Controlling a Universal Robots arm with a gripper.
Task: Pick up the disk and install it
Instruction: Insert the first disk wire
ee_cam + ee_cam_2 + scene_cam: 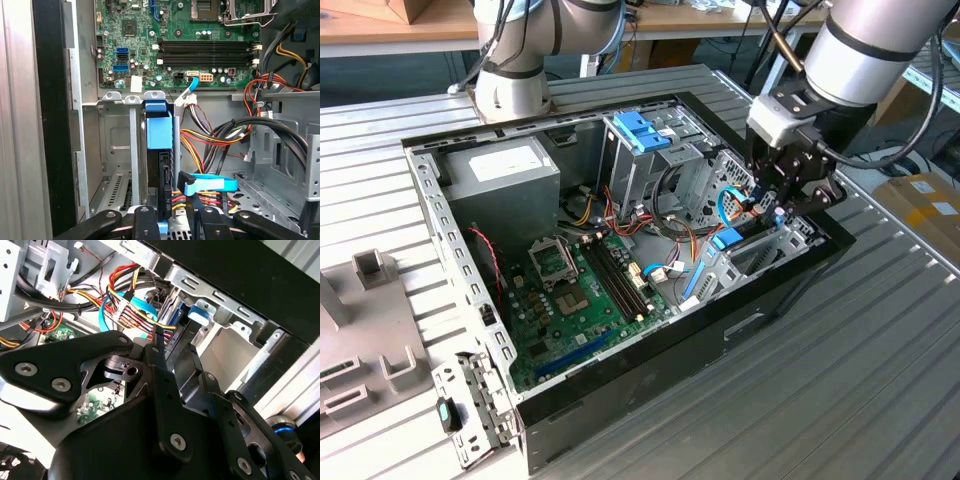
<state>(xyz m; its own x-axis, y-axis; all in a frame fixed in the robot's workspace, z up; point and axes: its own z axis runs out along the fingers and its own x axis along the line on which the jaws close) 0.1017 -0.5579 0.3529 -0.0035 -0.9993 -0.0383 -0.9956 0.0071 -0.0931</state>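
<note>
A: Entry. Open case (620, 395) lies on its side on the slatted table (840, 380), board (585, 300) facing up. Where's the arm?

B: Over the case's corner at the exterior view's right, nearest the camera side. Gripper (782, 200) points down into the drive bay (760, 255) there.

A: Disk?

B: Standing on edge in that bay, against the case's side wall. First wrist view: disk (164, 180) sits upright between the bay's metal walls, its blue carrier tab (159, 131) at the end nearer the board. In the exterior view the same blue tab (728, 238) shows just below the gripper.

A: Does the gripper have it?

B: Fingers (146, 222) sit to either side of the disk's near end in the first wrist view, a narrow gap between them, the disk's edge in that gap. Whether the pads actually press on it, cannot tell.

A: Second wrist view?

B: Black finger links (165, 390) in front, the bay beyond, a blue tab (199, 314) at its rim. Contact not visible here either.

A: Cables?

B: Blue data cable (207, 184) lies just beside the disk, its connector near the fingers. Red, yellow and black power leads (210, 137) run past it.

A: Else in the case?

B: Grey supply box (505, 175) at the far corner, tall cage with blue handle (642, 132) by the far wall. A grey fixture (365, 330) sits on the table off the case's end, at the exterior view's left.
</note>
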